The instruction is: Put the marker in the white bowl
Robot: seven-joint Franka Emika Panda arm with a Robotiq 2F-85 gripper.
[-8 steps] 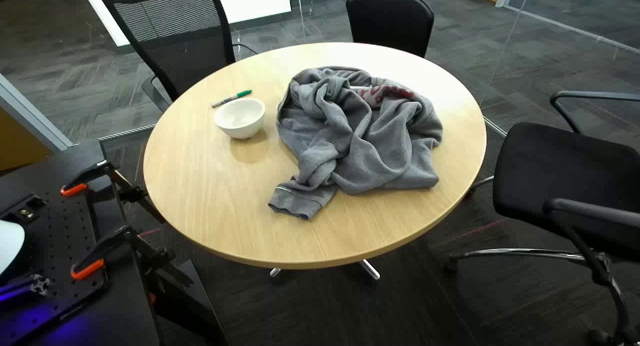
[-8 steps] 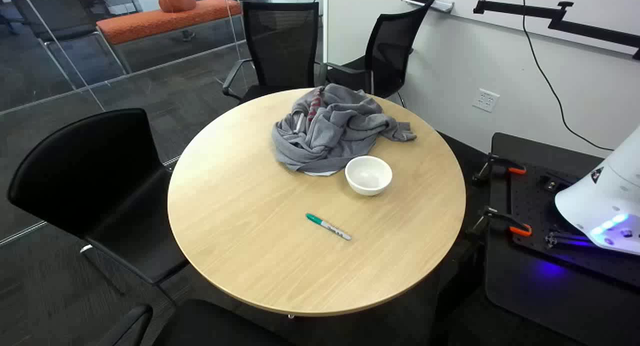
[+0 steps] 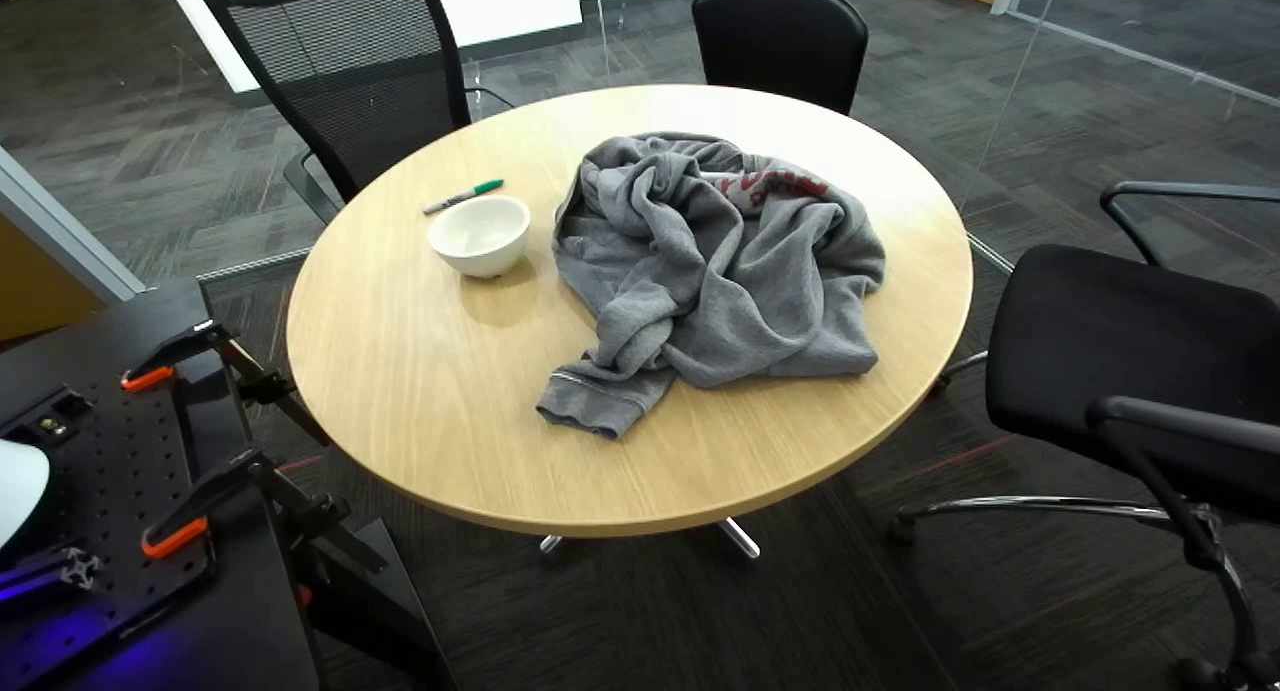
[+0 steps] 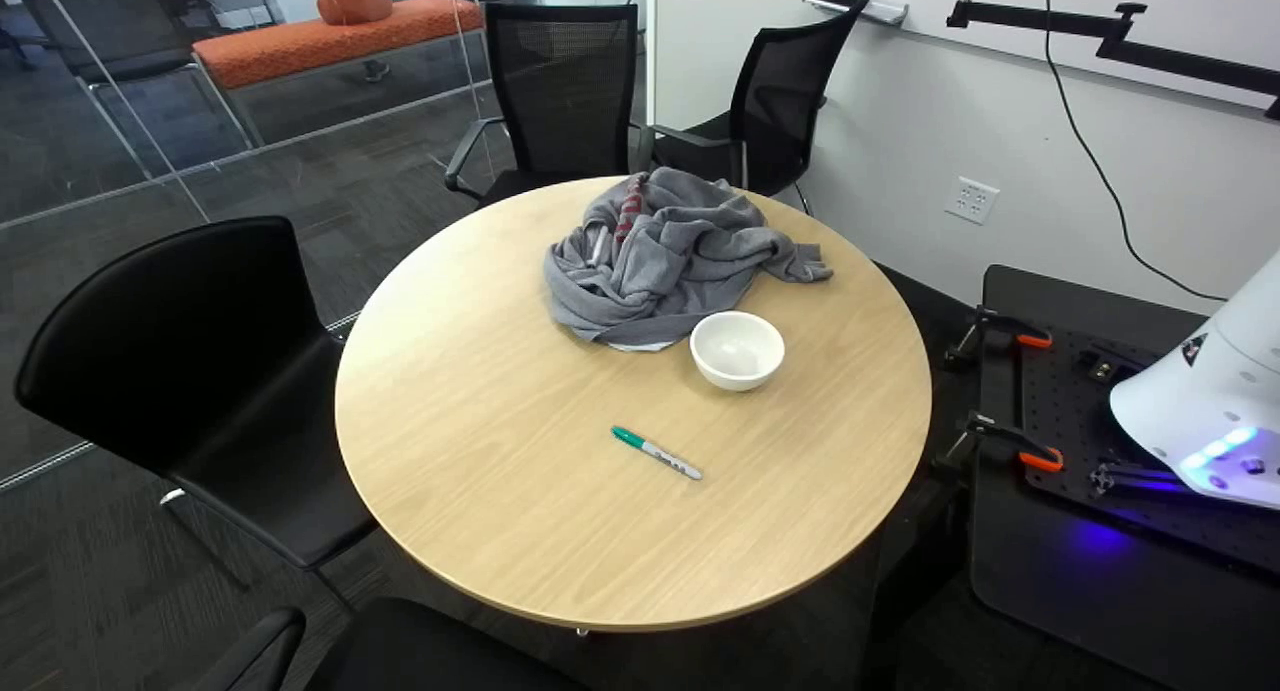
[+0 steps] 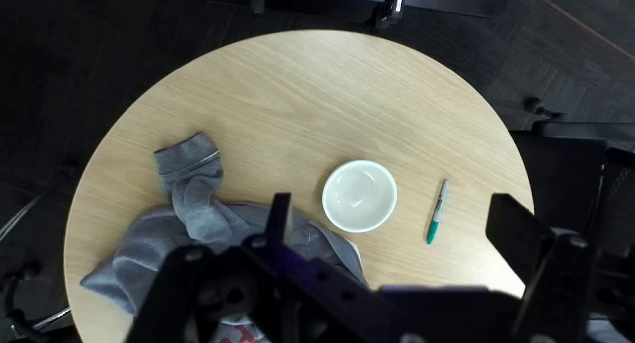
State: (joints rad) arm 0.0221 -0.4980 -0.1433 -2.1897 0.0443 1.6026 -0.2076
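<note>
The marker, grey with a green cap, lies on the table in both exterior views (image 3: pixel 463 197) (image 4: pixel 657 453) and in the wrist view (image 5: pixel 438 209). The white bowl stands upright and empty on the table in both exterior views (image 3: pixel 480 256) (image 4: pixel 737 356) and in the wrist view (image 5: pixel 359 196). The marker lies beside the bowl, apart from it. My gripper (image 5: pixel 392 199) shows only in the wrist view. Its fingers are wide apart with nothing between them, high above the table. The bowl and marker appear below, between the fingers in the picture.
A crumpled grey sweatshirt (image 3: pixel 720 271) covers much of the round wooden table (image 3: pixel 400 371), close to the bowl; it also shows in the wrist view (image 5: pixel 198 219). Chairs (image 4: pixel 200 371) stand around the table. The robot's black bench (image 4: pixel 1080 571) with clamps stands beside it.
</note>
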